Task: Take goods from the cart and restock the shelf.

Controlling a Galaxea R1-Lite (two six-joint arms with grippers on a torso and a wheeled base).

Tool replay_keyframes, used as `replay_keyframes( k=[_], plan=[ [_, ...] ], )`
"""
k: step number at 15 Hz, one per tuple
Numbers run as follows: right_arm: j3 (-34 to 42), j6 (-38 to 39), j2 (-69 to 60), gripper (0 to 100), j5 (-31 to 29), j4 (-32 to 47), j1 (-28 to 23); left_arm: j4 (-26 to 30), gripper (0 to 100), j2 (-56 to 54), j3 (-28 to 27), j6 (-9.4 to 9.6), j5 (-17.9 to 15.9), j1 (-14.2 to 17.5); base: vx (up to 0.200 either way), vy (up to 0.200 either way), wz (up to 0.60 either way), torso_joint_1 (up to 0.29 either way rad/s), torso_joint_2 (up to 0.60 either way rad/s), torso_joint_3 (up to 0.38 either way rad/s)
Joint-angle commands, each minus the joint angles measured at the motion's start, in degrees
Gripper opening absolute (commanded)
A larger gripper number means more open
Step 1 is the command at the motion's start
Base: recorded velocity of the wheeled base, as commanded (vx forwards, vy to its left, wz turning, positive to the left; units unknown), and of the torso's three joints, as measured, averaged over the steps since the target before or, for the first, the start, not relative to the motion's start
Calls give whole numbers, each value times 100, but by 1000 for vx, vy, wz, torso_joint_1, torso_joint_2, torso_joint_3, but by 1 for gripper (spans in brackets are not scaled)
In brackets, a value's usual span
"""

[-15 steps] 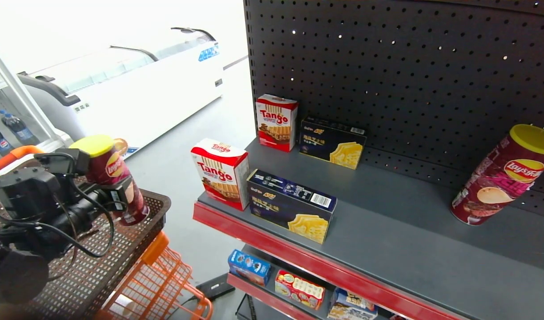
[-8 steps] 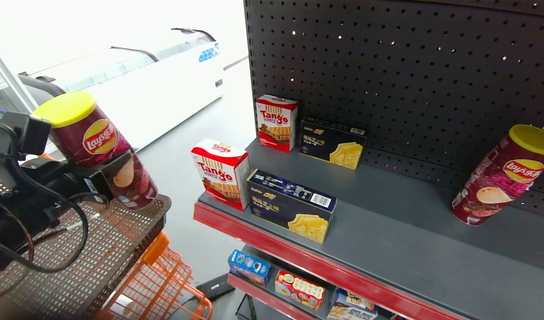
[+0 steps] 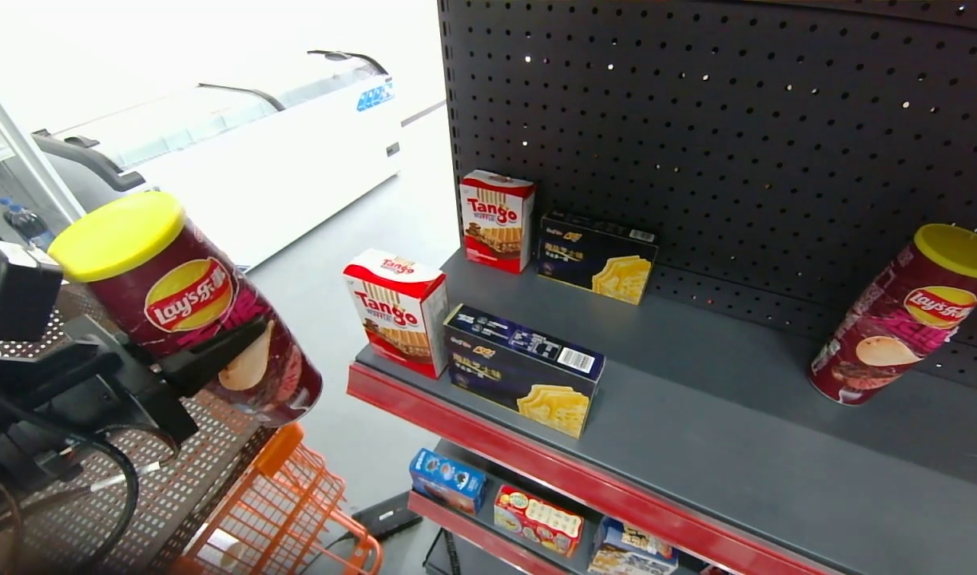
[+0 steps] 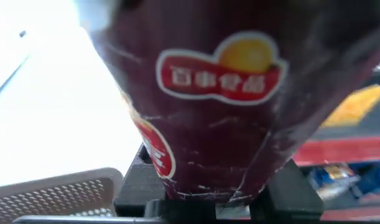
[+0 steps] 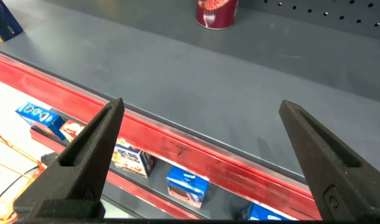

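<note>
The maroon chip can (image 3: 186,307), yellow-lidded and tilted, is clamped in the left gripper (image 3: 216,358) above the cart (image 3: 252,487), to the left of the shelf (image 3: 696,447). Its label carries a round red-and-yellow logo. A matching can (image 3: 895,319) stands by the pegboard, well apart from the red-and-white boxes (image 3: 396,311) and the dark blue boxes (image 3: 524,367). The right gripper (image 5: 202,155) hangs with its jaws wide over the shelf's red front edge.

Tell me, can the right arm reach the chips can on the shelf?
Probably yes: the open right gripper faces the can across bare shelf, with nothing between them.
</note>
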Motion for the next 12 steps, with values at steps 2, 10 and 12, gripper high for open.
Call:
replay_keyframes(
  k=[2, 10, 12],
  plan=[
    [0, -4, 7, 100, 2, 0, -3, 31, 0, -254, 125, -22, -107, -199, 0, 0, 0, 0, 0, 0],
    [0, -4, 7, 100, 10, 0, -3, 49, 0, 176, -148, -128, -493, -1913, 0, 0, 0, 0, 0, 0],
    [0, -4, 7, 100, 10, 0, -3, 49, 0, 229, -165, -128, -546, -2317, 0, 0, 0, 0, 0, 0]
  ],
)
